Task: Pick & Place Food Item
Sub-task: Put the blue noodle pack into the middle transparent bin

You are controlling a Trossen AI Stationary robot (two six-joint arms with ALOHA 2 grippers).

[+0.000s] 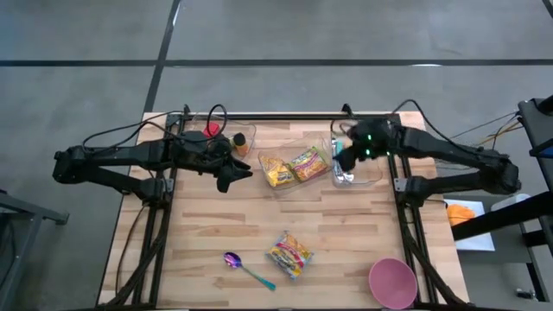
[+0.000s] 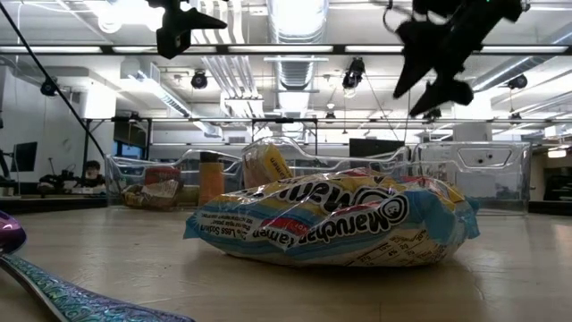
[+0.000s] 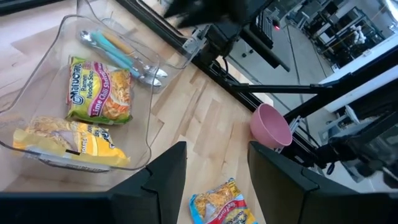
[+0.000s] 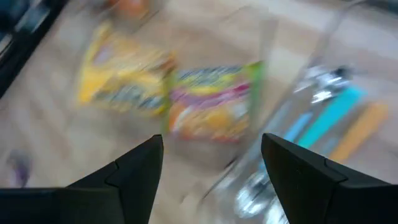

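Note:
A blue-and-yellow ramen packet [image 1: 289, 253] [image 2: 331, 224] lies flat on the wooden table toward the near edge. A yellow packet [image 1: 275, 170] [image 3: 68, 140] and a green packet [image 1: 307, 162] [image 3: 99, 90] lie in a clear bin [image 1: 292, 183] at the far middle. My left gripper [image 1: 238, 173] [image 3: 216, 149] hangs open above the table, left of that bin, with nothing between its fingers. My right gripper [image 1: 339, 160] [image 4: 212, 140] hangs open above the bin of utensils, also with nothing in it.
A second clear bin [image 1: 356, 177] with several utensils [image 3: 124, 53] stands right of the packets' bin. A container [image 1: 238, 138] with red and orange items stands at the far left. A purple-bowled spoon [image 1: 246, 268] and a pink bowl [image 1: 393, 281] lie near the front edge.

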